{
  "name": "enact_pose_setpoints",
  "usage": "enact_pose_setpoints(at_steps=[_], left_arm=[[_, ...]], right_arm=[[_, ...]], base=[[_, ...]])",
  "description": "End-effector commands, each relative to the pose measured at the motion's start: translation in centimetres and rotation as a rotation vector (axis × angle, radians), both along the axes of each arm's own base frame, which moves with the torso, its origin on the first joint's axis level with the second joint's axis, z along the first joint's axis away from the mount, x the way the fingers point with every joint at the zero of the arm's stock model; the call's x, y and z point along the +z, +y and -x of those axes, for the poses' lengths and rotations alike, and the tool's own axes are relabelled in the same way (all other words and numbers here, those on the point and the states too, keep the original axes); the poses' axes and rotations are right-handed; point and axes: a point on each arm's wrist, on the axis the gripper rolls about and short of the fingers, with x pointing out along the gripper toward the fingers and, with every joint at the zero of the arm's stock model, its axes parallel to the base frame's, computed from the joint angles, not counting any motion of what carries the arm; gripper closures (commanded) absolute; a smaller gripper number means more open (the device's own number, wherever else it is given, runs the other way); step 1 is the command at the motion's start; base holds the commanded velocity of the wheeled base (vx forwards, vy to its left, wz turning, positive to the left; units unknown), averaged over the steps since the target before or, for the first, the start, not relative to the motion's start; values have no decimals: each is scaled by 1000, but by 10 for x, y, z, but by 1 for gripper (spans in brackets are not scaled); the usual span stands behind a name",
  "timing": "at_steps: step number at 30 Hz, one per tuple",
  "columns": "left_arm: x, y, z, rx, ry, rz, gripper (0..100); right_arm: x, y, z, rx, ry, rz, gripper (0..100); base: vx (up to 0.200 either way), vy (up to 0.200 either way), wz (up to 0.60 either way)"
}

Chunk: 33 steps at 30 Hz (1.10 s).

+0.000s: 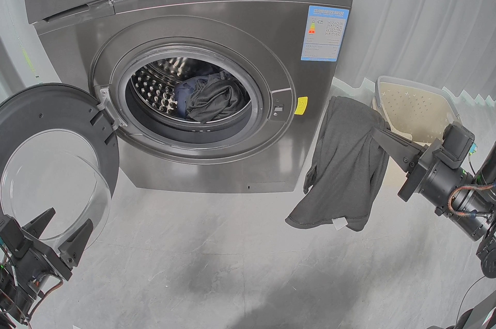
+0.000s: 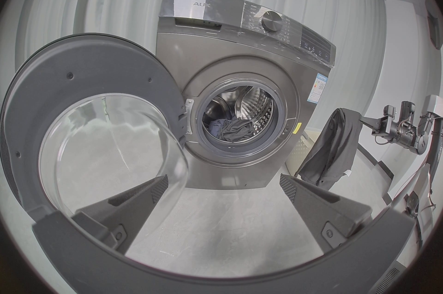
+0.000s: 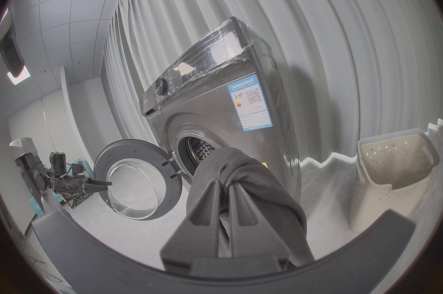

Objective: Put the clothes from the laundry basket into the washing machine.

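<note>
Pinching the top fold of a dark grey garment (image 1: 349, 159), the right gripper (image 1: 381, 131) has its fingers closed tight on the cloth. The garment hangs free in the air from that grip. It is soft, plain and matte, draping in long loose folds, with a small white tag showing at its lower hem. It hangs just beside the front right corner of the washing machine (image 1: 206, 25), between the machine and the laundry basket (image 1: 418, 108). The basket is cream plastic with small holes in its walls, and it stands on the floor (image 1: 206, 252) by the machine's right side.

The left gripper (image 1: 67, 221) has its fingers spread wide and holds nothing. It is low near the machine's round door (image 1: 51, 108), which is swung fully open to the left, its clear window facing out.

Inside the steel drum lie other clothes (image 1: 214, 97): a crumpled dark grey piece at the front and a dark blue one behind it.
</note>
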Motion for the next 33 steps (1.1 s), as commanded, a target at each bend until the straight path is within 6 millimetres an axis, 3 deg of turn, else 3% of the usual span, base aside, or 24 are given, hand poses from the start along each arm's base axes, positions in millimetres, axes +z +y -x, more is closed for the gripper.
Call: enact_pose_setpoints(at_steps=[1,9,13,19,26,33], left_arm=[[-3,1,2,1,7,-3,0],[-1,0,1,-3,-4,-11,0],[0,-1,-1,-13,-5,-42,0],[17,-8,-7,-56,-50,-25,0],[18,-48,-54,-206,47,-73,0],[9,-84,-70,-477,80,-69,0]], right_arm=[[-1,2,-1,4,5,2,100],[-13,23,-6,54,52,24,100],[-8,37,-12,78,39,8,100],[-1,55,-23,109,17,-37,100],[-2,88,-32,127,42,-111,100],[-10,111,-45,127,4,-175,100]], base=[[0,200,0],[0,125,0],[0,0,0],[0,0,0],[0,0,0],[0,0,0]])
